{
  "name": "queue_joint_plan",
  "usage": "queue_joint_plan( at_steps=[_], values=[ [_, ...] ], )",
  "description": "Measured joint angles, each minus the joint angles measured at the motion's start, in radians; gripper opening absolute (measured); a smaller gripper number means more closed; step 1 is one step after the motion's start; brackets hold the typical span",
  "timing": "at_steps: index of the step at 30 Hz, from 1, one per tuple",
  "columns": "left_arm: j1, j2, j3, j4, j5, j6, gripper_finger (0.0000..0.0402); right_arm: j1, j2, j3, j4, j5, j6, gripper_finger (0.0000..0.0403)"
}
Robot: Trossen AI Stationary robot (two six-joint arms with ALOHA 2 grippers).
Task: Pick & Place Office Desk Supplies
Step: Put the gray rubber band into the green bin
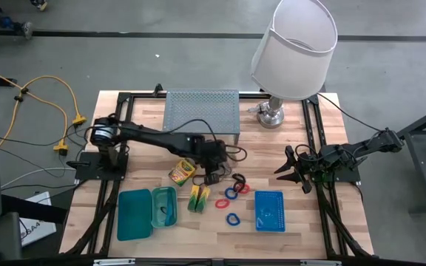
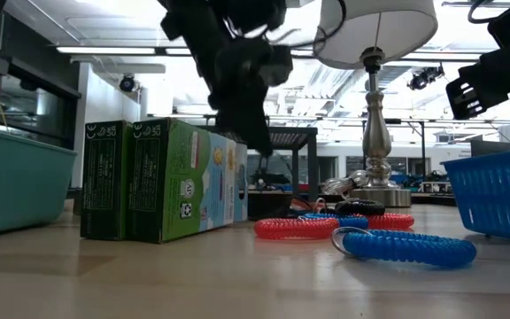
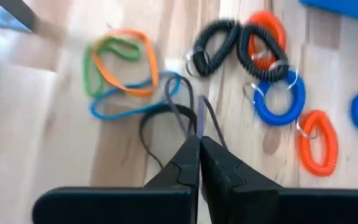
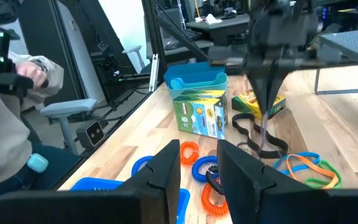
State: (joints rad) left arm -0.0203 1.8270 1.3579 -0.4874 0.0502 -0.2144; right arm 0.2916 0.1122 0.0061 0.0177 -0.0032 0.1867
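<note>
Bands first: a thin dark band (image 3: 166, 118) lies looped on the wood at mid-table, its slack loop trailing away from the left gripper (image 3: 199, 142), whose fingers are clamped tight together on the band's strands. Just beside it sits a tangle of flat orange, green and blue bands (image 3: 120, 71). Coiled loops lie a little farther out: a black one (image 3: 216, 40), a blue one (image 3: 279, 99) and an orange-red one (image 3: 317, 142), all flat on the table.

Next out, the crayon box (image 1: 182, 171) lies flat near the left gripper, its long axis running diagonally across the boards. Two yellow-green blocks (image 1: 199, 198) stand side by side, long axes running toward the table's front edge, between the teal trays (image 1: 134, 214) and the coiled loops. A blue mesh basket (image 1: 270, 210) sits toward the right, long axis also front to back.

Left arm (image 1: 154, 137) now: it reaches from the left edge across to the centre, wrist tipped down, fingertips pointing at the wood. Right gripper (image 1: 291, 170) hangs over the right edge, fingers spread apart and holding nothing, pointing toward the middle.
</note>
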Motion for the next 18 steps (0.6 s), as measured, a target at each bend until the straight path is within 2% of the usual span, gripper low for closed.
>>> queue_joint_plan(
  at_steps=[18],
  values=[
    [0.006,-0.231,0.0,-0.027,-0.056,0.017,0.0001,0.0,0.0,0.0,0.0,0.0,0.0,0.0094]
  ],
)
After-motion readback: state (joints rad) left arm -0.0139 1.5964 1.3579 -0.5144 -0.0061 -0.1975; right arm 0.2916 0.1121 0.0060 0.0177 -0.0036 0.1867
